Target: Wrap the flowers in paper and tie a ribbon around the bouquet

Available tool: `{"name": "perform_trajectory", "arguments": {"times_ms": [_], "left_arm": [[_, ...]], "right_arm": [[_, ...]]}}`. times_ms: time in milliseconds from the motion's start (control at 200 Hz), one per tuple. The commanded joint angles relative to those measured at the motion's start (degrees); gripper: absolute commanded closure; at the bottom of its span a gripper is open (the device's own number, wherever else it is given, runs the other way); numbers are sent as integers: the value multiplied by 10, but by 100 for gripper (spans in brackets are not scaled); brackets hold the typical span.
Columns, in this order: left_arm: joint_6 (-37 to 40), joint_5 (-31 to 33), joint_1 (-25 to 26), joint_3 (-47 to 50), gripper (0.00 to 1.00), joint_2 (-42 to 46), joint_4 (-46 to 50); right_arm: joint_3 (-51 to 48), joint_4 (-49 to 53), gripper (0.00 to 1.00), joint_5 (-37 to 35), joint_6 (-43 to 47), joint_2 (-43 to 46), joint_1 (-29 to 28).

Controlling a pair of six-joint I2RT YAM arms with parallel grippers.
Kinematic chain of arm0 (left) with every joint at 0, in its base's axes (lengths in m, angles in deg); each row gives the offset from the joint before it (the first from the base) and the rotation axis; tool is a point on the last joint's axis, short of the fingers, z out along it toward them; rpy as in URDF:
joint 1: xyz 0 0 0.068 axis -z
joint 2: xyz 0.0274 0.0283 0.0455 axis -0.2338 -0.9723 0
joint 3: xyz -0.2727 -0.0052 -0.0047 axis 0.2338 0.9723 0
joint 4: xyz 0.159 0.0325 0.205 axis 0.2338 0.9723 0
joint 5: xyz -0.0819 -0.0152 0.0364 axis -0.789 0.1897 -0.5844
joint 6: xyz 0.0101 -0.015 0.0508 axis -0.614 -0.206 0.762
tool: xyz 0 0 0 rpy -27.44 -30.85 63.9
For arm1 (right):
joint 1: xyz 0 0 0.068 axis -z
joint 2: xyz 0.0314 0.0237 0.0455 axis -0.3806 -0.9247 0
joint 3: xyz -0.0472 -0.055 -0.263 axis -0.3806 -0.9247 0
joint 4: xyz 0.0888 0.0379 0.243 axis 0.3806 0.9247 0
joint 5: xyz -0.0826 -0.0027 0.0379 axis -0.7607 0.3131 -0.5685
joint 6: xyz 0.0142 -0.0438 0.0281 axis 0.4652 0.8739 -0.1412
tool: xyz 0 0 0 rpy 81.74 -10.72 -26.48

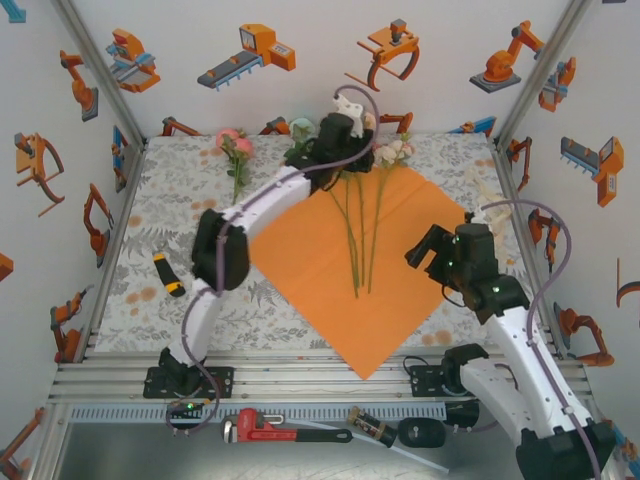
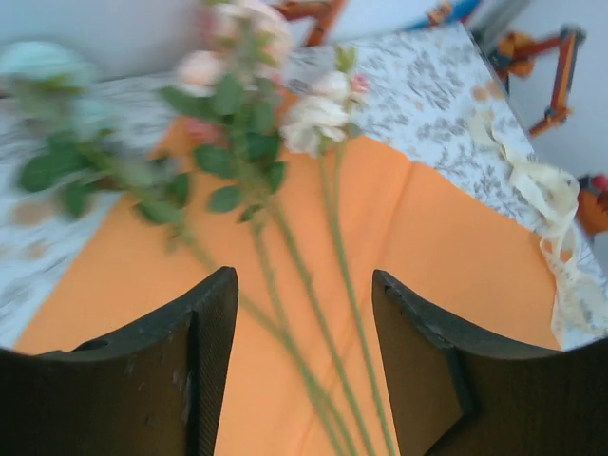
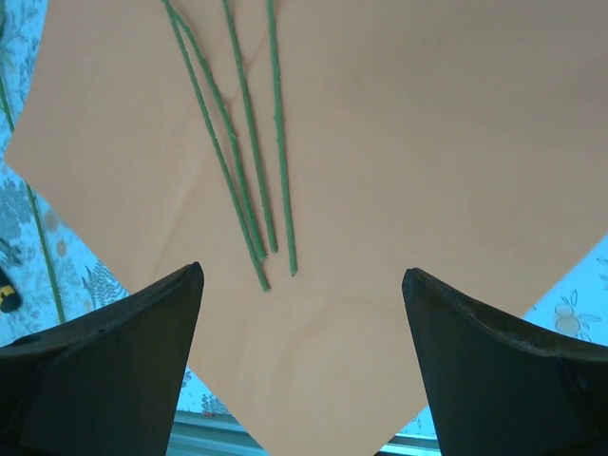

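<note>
flowers: (image 1: 352, 232) lying on the paper, blooms at its far corner, stems side by side and pointing toward the near edge
paper: (image 1: 310, 250) flat on the counter (image 1: 170, 210), turned like a diamond
ribbon: (image 2: 541, 195) crumpled on the counter just off the paper's right edge
lone flower: (image 1: 236, 150) pink, on the counter at far left, apart from the paper
left arm: stretched far forward and rightward over the blooms
left end effector: (image 2: 304, 285) fingers parted, holding nothing, stems below it
right arm: elbow bent, wrist above the paper's right side
right end effector: (image 3: 302, 275) spread wide, empty, above the stem ends
</note>
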Motion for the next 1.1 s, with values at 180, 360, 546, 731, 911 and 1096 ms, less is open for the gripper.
{"name": "perform_trajectory", "arguments": {"times_ms": [180, 360, 546, 731, 911, 1096], "left_arm": [[-11, 54, -190, 214, 45, 116, 146], [86, 38, -250, 161, 49, -12, 196], [103, 30, -262, 87, 50, -118, 212], [103, 8, -271, 47, 55, -171, 226], [103, 2, -275, 2, 58, -202, 262], [110, -11, -279, -71, 67, -251, 314]], "right_arm": [[130, -140, 23, 50, 17, -192, -91], [113, -177, 24, 76, -22, -215, -107], [79, -166, 23, 57, -32, -183, -112], [59, -153, 23, 40, -31, -158, -112], [58, -148, 23, 38, -31, -154, -112], [55, -144, 23, 28, -31, -144, -112]]}}
